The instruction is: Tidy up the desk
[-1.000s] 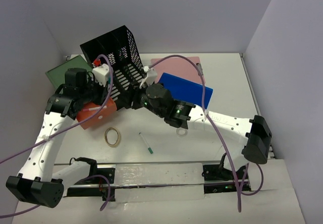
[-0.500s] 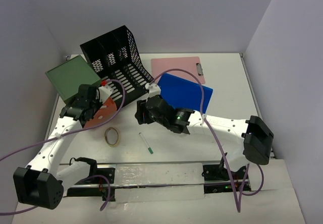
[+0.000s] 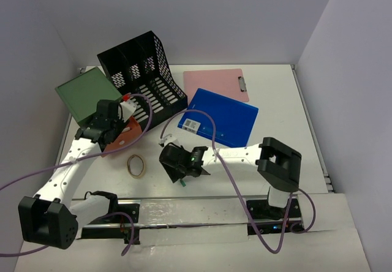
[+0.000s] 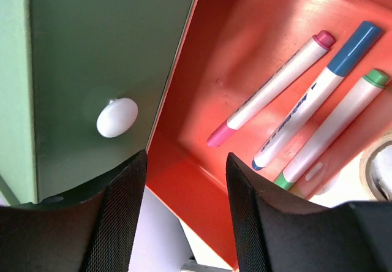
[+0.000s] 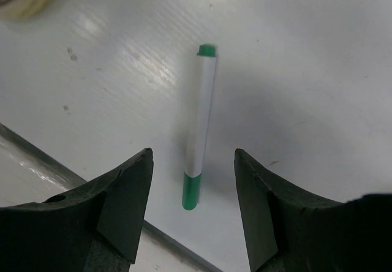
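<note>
The white desk (image 3: 282, 119) carries an orange tray (image 3: 127, 136) at the left, beside a black file organizer (image 3: 144, 76). My left gripper (image 4: 187, 174) hangs open over the tray's near wall (image 4: 202, 180) with nothing between its fingers. Inside the tray lie a pink marker (image 4: 269, 88), a blue marker (image 4: 318, 94) and a green marker (image 4: 334, 128). My right gripper (image 5: 193, 162) is open just above the desk near its front edge. A loose green-capped marker (image 5: 200, 125) lies between its fingers untouched; in the top view the right gripper (image 3: 177, 163) covers most of it.
A green box (image 3: 86, 91) with a white knob (image 4: 116, 117) lies left of the tray. A tape roll (image 3: 136, 165) sits near the front. A blue folder (image 3: 220, 116) and a pink clipboard (image 3: 214, 82) lie right of the organizer. Lilac walls enclose the desk.
My left gripper's jaws have opened over the orange tray. My right arm has drawn back from the organizer toward the front edge and come down over the loose green marker.
</note>
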### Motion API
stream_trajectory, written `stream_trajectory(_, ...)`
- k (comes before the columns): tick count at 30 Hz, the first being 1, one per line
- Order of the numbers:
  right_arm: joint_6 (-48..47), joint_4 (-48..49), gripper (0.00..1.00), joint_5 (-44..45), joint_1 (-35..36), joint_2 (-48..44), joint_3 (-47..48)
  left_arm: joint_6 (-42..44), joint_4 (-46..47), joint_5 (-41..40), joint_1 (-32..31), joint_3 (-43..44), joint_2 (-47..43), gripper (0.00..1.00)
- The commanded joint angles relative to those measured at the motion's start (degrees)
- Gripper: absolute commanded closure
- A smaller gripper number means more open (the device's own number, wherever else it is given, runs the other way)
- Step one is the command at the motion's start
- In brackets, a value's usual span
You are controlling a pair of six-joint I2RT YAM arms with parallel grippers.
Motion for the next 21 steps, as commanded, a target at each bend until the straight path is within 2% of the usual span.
stream_trajectory(1,-1.34,-2.31,0.43,-2.40,0.63,3.50,3.15,-2.53,-2.76,3.05,0.18,4.64,-2.61,0.38)
stream_trajectory(8,-1.80,-4.55,0.58,-2.05,0.72,8.38,5.58,-5.30,-7.16,5.70,0.18,8.44,-6.24,0.36)
stream_trajectory(12,-1.71,-6.27,0.91,-0.74,0.72,11.35,6.64,-7.14,-9.12,5.97,0.27,10.75,-9.27,0.34)
stream_trajectory(13,-1.62,-6.27,0.91,-0.73,0.72,11.36,6.64,-7.15,-9.13,5.97,0.18,10.76,-9.28,0.34)
stream_trajectory(15,-1.57,-5.55,1.00,-0.35,0.72,10.49,6.20,-7.71,-9.01,3.89,0.18,11.54,-11.36,0.31)
stream_trajectory(21,-4.67,-3.37,1.00,2.37,0.25,4.58,9.42,-8.18,-6.85,-0.86,2.82,11.58,-14.62,0.26)
